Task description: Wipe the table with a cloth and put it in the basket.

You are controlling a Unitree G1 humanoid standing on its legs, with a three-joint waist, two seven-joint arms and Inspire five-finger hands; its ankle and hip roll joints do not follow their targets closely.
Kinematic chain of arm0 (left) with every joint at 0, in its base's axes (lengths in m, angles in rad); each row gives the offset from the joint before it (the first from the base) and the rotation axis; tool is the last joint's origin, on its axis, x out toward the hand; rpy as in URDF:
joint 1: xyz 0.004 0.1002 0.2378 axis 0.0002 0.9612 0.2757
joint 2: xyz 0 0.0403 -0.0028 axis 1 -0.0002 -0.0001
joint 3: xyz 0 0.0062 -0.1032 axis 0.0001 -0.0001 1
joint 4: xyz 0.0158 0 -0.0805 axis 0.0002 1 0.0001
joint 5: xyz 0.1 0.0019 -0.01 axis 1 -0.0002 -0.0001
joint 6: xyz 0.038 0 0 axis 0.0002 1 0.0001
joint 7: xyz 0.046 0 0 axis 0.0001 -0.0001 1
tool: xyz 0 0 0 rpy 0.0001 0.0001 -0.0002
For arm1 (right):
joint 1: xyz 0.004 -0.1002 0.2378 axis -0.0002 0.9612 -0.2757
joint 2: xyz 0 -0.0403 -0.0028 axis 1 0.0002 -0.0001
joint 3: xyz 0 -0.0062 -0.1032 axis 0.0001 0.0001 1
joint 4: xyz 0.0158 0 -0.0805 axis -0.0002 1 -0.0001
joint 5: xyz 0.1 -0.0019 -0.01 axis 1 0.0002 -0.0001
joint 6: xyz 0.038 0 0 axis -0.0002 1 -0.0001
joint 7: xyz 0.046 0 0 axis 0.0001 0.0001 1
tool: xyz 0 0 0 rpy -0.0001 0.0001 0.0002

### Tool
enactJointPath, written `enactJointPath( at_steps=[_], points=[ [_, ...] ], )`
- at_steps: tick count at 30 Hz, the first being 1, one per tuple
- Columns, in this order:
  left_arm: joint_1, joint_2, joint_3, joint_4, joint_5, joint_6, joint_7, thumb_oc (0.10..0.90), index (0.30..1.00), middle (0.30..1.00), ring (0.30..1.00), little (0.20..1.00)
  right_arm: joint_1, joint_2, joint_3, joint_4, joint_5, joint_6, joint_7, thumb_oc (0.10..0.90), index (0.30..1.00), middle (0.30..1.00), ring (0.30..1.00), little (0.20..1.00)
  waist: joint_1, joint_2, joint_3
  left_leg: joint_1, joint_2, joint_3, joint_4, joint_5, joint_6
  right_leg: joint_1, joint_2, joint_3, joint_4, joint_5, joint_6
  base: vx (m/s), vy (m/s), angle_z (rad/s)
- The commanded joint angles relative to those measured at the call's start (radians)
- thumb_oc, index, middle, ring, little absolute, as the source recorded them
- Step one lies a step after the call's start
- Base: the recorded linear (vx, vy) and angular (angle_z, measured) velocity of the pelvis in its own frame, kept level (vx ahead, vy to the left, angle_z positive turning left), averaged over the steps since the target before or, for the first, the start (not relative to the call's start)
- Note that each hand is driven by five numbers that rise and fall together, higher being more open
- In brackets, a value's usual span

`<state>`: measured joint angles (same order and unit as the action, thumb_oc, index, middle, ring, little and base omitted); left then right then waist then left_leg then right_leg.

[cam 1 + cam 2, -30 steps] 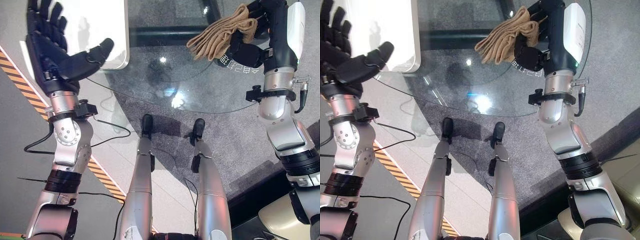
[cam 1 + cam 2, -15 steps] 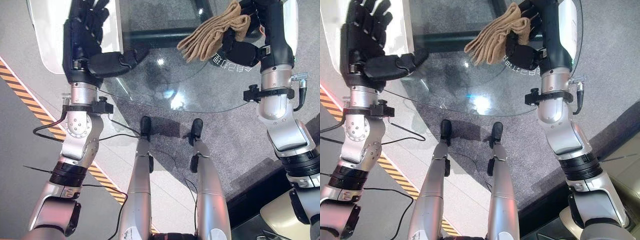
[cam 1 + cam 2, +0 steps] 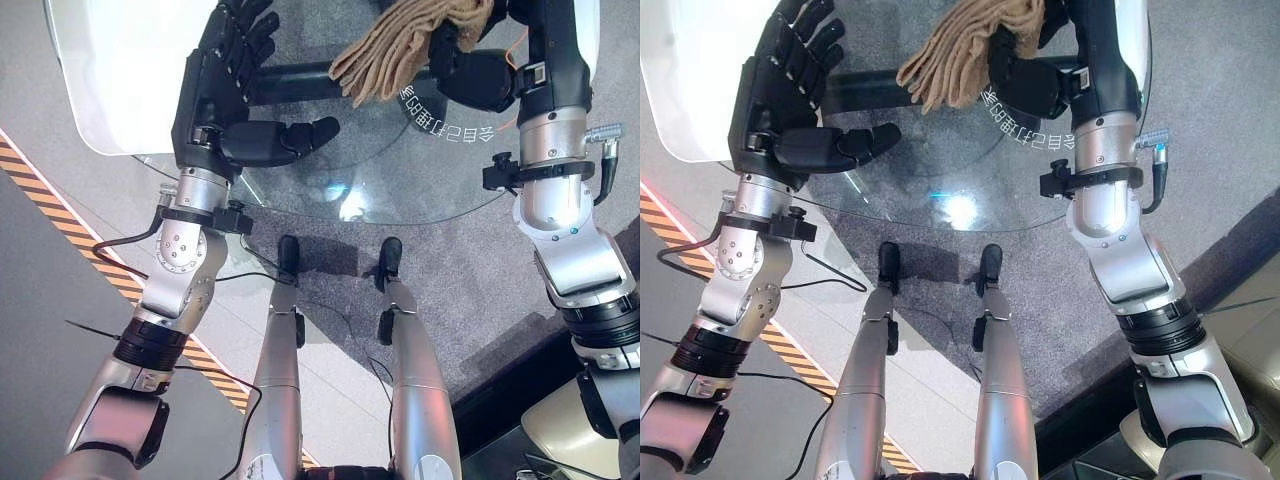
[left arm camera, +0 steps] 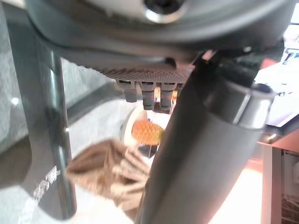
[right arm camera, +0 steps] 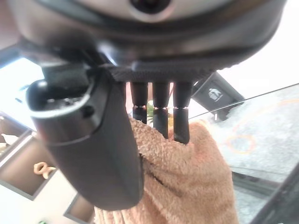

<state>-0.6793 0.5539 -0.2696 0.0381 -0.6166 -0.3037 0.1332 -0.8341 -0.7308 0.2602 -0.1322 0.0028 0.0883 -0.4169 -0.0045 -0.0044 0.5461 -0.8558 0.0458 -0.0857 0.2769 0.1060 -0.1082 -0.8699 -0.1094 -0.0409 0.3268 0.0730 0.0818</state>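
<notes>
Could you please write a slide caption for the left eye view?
Right hand holds a tan cloth over the glass table; left hand hovers open.

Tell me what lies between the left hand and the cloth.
Only bare glass table between the left hand and the tan cloth, seen in both eye views.

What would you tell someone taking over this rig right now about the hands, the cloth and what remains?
Right hand: curled round the tan cloth, held over the glass table.
Left hand: open, holding nothing, over the table's left edge beside a white surface.
Done: cloth picked up.
Cannot tell how much has been wiped.
Left: finish wiping, then put the cloth in the basket, which I cannot locate here.
</notes>
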Motion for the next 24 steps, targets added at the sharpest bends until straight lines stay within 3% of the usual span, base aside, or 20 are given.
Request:
enactJointPath(
  at_steps=[1, 24],
  points=[
    [-0.088, -0.010, 0.010, -0.139, 0.003, -0.057, -0.033, 0.800, 0.900, 0.900, 0.900, 0.900, -0.201, 0.002, -0.050, -0.221, 0.007, -0.156, -0.037, 0.100, 0.300, 0.300, 0.300, 0.200, -0.001, -0.013, -0.026, 0.081, -0.054, 0.094, -0.066, -0.018, 0.087, 0.086, 0.072, -0.027, -0.017, -0.052, 0.000, 0.00, 0.000, 0.00],
    [-0.203, -0.062, -0.046, -0.097, 0.056, -0.015, 0.015, 0.800, 0.900, 0.900, 0.900, 0.900, -0.249, 0.090, 0.025, -0.234, 0.219, -0.137, 0.112, 0.100, 0.300, 0.300, 0.300, 0.200, -0.012, -0.017, -0.026, 0.084, -0.046, 0.101, -0.078, 0.000, 0.079, 0.090, 0.073, -0.022, -0.030, -0.046, -0.006, 0.00, 0.001, -0.01]
  ],
)
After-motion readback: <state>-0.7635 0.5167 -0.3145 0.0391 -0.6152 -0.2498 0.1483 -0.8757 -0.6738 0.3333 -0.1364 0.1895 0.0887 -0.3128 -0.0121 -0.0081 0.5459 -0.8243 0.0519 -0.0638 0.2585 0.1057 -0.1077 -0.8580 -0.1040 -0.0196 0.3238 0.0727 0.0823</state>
